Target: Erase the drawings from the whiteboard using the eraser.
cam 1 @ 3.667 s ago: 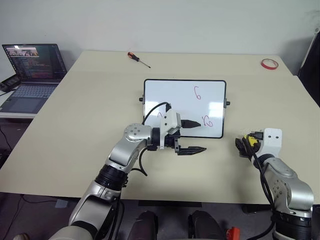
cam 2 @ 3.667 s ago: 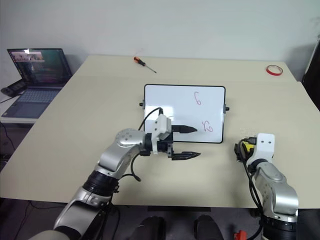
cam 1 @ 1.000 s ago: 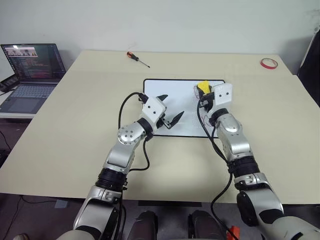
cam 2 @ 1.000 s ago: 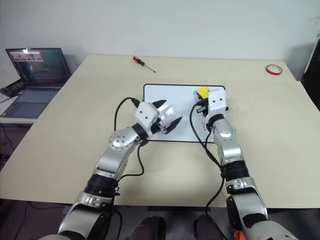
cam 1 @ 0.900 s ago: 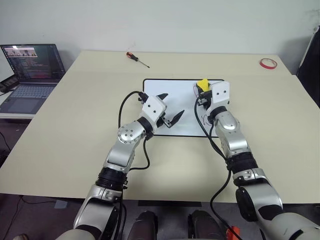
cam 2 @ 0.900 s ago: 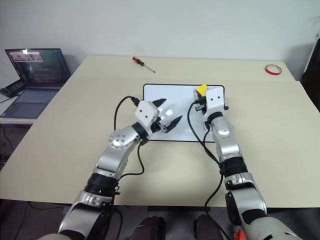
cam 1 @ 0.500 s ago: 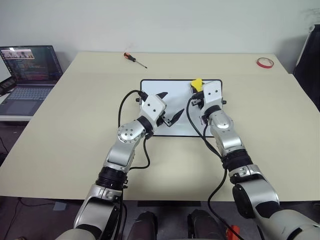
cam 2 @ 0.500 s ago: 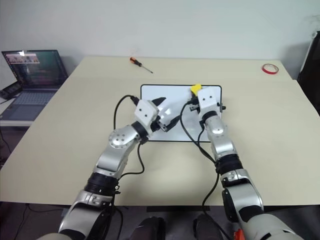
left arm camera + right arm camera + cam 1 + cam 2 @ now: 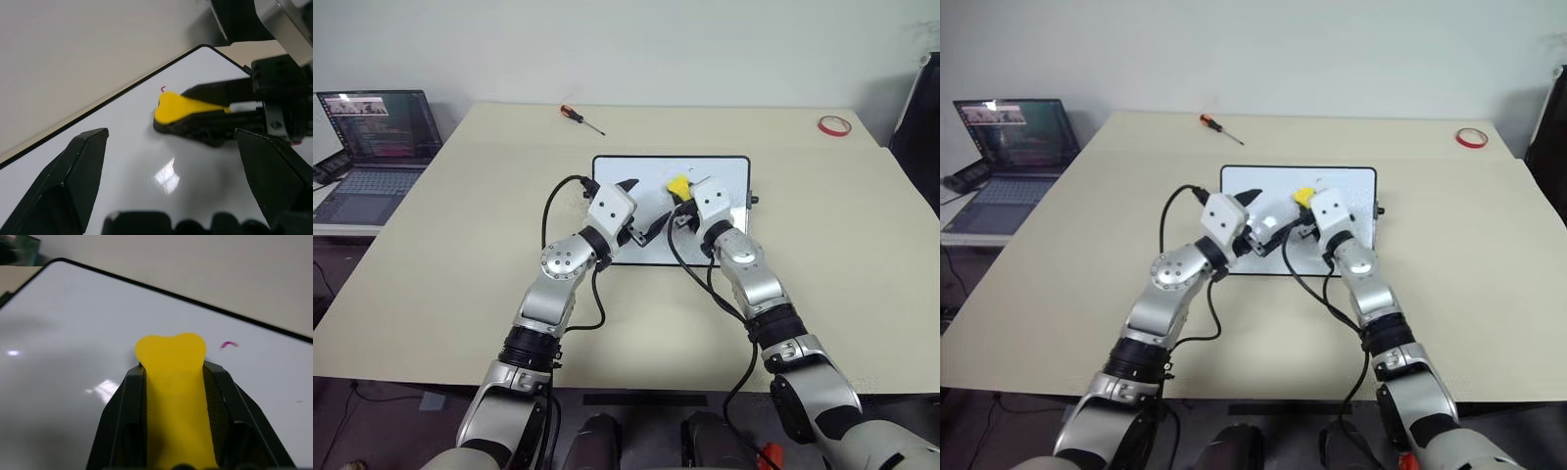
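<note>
The whiteboard (image 9: pixel 636 168) stands in the middle of the table. My right gripper (image 9: pixel 679 192) is shut on the yellow eraser (image 9: pixel 678 184), whose tip sticks out past the fingers, close to the board's upper middle. I cannot tell if it touches the board. In the right wrist view the eraser (image 9: pixel 171 372) sits between the black fingers, with a small red drawing (image 9: pixel 227 344) just beside its tip. The same red curl (image 9: pixel 163 89) appears in the left wrist view. My left gripper (image 9: pixel 642 205) hovers open in front of the board's left half, holding nothing.
An orange-handled screwdriver (image 9: pixel 582 117) lies at the far side of the table. A red tape ring (image 9: pixel 833 125) sits at the far right corner. An open laptop (image 9: pixel 377 137) stands on a side table to the left.
My right gripper has carried the eraser leftward across the board, from the table on its right to its upper middle, and turned a good deal. The left gripper moved to the board's left half.
</note>
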You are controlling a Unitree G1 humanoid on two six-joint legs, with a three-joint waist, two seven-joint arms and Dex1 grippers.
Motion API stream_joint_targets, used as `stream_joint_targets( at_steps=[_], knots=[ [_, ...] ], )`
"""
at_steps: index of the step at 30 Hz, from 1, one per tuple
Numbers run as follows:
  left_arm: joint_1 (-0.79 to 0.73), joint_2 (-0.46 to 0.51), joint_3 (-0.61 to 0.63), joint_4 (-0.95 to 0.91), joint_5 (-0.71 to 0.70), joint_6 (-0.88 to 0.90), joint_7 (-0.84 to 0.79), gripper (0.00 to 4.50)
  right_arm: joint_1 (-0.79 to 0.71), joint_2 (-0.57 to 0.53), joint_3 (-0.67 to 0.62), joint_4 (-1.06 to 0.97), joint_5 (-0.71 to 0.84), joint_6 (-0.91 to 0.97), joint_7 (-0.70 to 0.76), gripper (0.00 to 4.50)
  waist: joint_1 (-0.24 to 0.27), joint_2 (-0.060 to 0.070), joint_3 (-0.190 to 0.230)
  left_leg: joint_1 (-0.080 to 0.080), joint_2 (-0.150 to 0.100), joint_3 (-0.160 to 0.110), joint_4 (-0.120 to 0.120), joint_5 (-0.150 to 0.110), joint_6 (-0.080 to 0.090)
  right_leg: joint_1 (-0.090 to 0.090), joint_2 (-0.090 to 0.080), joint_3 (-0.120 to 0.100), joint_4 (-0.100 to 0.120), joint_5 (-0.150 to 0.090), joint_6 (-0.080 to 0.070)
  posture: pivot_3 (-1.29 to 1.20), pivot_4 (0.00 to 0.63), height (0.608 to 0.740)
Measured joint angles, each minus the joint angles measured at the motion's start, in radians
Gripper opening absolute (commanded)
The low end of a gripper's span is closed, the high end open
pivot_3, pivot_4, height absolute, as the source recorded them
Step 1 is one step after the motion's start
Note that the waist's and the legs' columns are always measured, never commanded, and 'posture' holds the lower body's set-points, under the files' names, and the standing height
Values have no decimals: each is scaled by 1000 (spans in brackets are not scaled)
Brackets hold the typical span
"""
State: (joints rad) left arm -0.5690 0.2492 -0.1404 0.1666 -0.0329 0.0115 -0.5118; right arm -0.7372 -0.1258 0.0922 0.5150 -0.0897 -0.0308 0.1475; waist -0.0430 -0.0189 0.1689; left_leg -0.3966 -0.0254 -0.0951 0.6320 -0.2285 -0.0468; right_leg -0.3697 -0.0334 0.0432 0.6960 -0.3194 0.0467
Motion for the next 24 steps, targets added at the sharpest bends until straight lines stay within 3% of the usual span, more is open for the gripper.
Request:
stream_joint_targets(
  at_steps=[11, 24],
  knots=[
    [-25, -9, -1, 13, 0, -11, -2, 4500, -29, -16, -31, 20, -28, 1, -124, 1196, 9, 0, 0, 0, 0, 0, 0, 0, 0, 0, 0, 0, 0, 0, 0, 0, 150, 740],
    [-25, -11, -1, 24, 3, -19, -1, 4500, -56, 23, 10, 57, -27, -19, 5, 1196, -24, 0, 0, 0, 2, 1, -2, 0, 0, -1, 2, 1, 0, 0, 0, 0, 150, 740]
  ],
)
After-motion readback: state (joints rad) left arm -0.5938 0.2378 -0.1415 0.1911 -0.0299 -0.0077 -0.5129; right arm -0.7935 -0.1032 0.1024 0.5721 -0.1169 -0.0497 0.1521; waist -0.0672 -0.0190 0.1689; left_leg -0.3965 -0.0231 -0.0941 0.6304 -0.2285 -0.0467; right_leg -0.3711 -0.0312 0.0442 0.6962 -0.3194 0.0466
